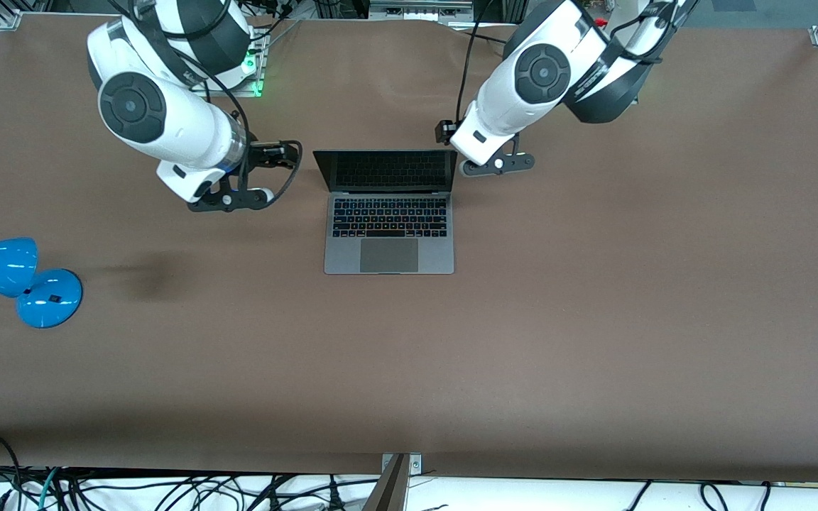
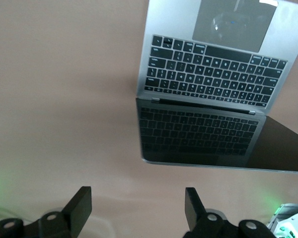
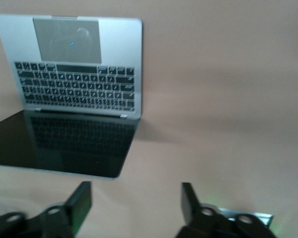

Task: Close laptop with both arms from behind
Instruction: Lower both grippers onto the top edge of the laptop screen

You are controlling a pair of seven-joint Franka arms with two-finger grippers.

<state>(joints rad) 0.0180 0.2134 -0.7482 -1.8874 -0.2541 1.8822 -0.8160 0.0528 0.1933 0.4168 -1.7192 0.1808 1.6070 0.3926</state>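
Observation:
The space-grey laptop (image 1: 389, 234) lies open in the middle of the table, its dark screen (image 1: 385, 170) upright and facing the front camera. My left gripper (image 1: 498, 165) hangs over the table just beside the screen's edge, toward the left arm's end. It is open and empty (image 2: 137, 198), with the laptop (image 2: 213, 74) in its view. My right gripper (image 1: 231, 201) hangs over the table some way from the laptop, toward the right arm's end. It is open and empty (image 3: 136, 196), with the laptop (image 3: 79, 74) in its view. Neither gripper touches the laptop.
A blue desk lamp (image 1: 18, 280) stands near the table's edge at the right arm's end, nearer to the front camera than the right gripper. Brown table surface (image 1: 593, 319) spreads around the laptop. Cables hang along the front edge.

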